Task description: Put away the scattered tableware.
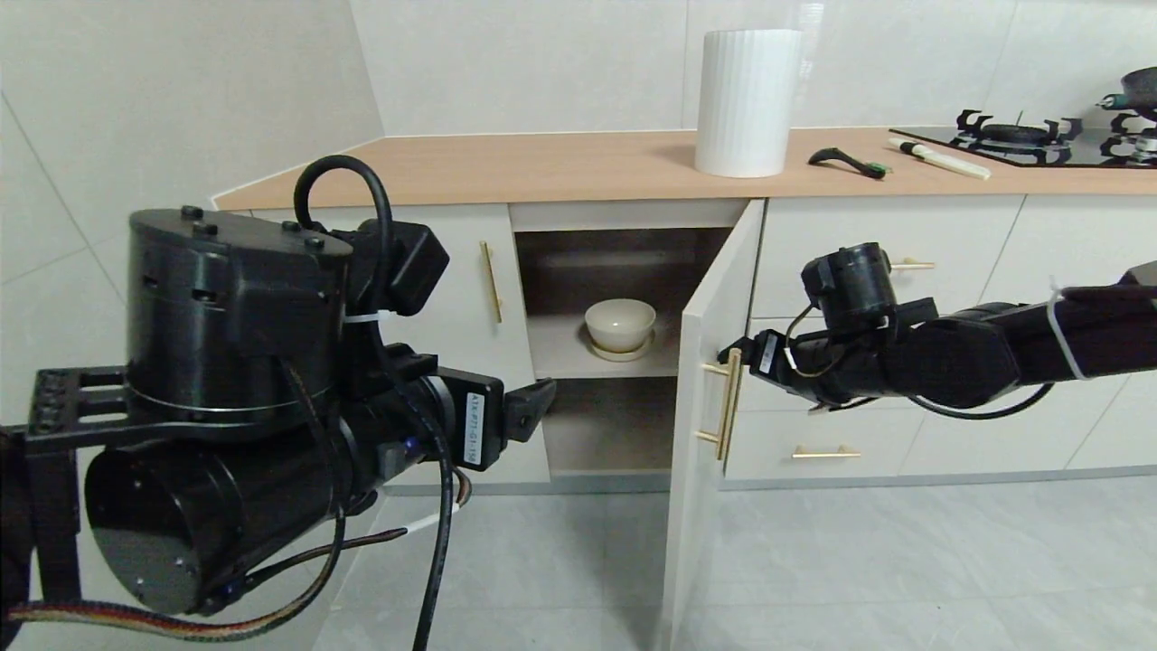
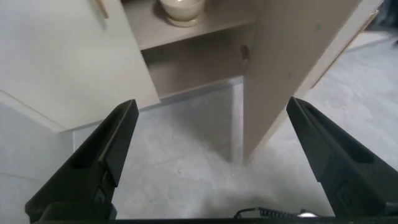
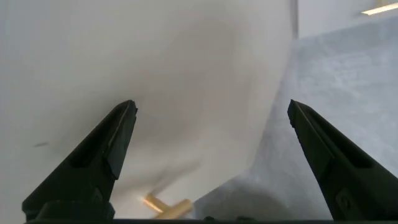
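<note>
Saucer is hiding under the glossy cream bowl sitting on the cabinet shelf; left gripper and right gripper are holding their fingers released, the right beside the brass handle.

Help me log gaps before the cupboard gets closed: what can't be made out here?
- Bowl contents: in the head view its own wall hides them; the left wrist view cuts its top off.
- Lower compartment: partly behind the left gripper and door, head view.
- Pot on the stove: cut by the head view's edge.
</note>
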